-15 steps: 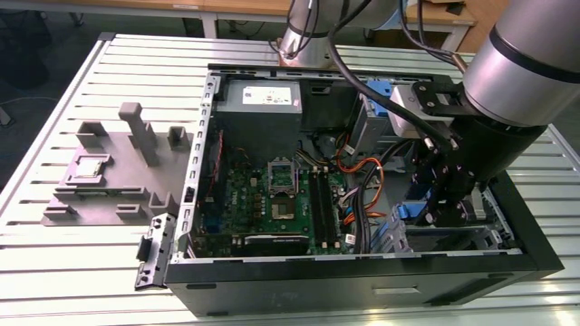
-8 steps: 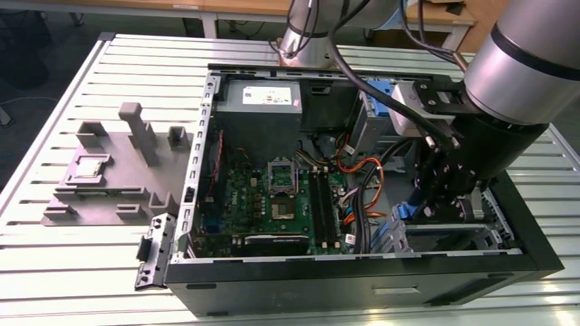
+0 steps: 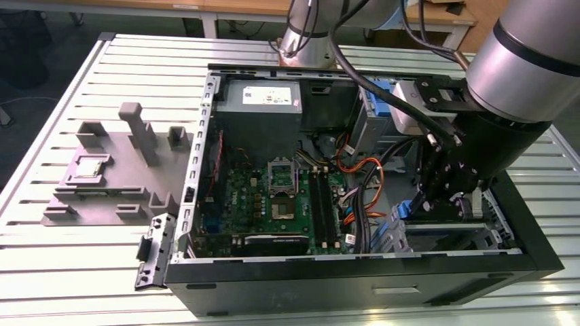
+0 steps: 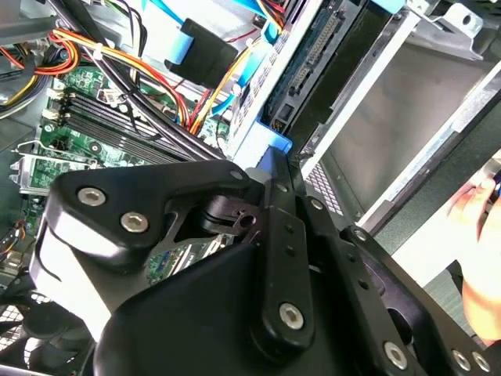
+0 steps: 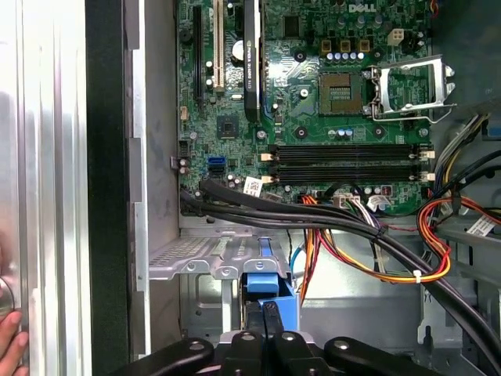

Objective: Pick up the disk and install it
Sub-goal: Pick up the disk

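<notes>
Tool [image 5: 267, 308]: pressed together on the blue carrier edge of the disk [image 5: 267, 283]
Disk: on edge inside the drive bay [image 3: 444, 236]; case [image 3: 363, 285] corner, exterior view's right
Obstacles: black-and-orange cable bundle [image 5: 344, 227] just beside the bay
Count: one case; one grey fixture [image 3: 109, 183]; one hand [image 4: 481, 301] near the rim
Room: tight inside the bay; open counter [image 3: 91, 272] around the case

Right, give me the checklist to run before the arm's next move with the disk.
1. Grip: gripper shut on the disk at its blue carrier, in the first wrist view: ok.
2. Cables run close beside the carrier: not ok.
3. People: a hand is beside the case, over the table: not ok.
4. Disk lined up with the drive bay: cannot tell.
5. Case lying open, inside reachable: ok.
</notes>
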`<state>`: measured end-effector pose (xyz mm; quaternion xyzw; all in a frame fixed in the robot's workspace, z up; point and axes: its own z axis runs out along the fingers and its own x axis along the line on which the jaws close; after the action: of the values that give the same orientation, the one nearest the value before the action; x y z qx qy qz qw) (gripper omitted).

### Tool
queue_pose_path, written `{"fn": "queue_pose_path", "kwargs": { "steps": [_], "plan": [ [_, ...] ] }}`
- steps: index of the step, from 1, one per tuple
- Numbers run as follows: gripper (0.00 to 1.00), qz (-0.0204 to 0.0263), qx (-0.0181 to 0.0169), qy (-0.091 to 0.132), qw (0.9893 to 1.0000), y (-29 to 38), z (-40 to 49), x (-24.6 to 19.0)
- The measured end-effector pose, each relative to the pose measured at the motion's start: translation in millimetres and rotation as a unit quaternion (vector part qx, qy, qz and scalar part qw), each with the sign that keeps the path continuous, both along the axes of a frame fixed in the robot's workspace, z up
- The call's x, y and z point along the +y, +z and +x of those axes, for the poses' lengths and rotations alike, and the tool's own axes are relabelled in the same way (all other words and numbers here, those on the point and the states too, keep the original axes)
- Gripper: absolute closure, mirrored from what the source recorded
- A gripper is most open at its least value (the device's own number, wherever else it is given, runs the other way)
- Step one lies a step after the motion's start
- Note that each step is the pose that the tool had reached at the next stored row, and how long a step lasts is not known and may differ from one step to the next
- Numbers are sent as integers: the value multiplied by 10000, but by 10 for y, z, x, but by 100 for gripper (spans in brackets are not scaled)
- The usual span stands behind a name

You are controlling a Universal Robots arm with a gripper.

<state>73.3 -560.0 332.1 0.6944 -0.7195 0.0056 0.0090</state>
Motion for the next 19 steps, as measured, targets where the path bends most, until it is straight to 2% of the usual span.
{"fn": "queue_pose_path", "kwargs": {
  "steps": [7, 8, 9, 10, 14, 19],
  "plan": [
    [87, -22, 0, 0, 10000, -5, 0, 1],
    [82, -32, 0, 0, 10000, -2, 0, 0],
    [82, -38, 0, 0, 10000, -2, 0, 0],
    [75, -43, 0, 0, 10000, -2, 0, 0],
    [75, -50, 0, 0, 10000, 2, 0, 0],
    [76, -49, 0, 0, 10000, 56, 0, 0]
  ]
}}
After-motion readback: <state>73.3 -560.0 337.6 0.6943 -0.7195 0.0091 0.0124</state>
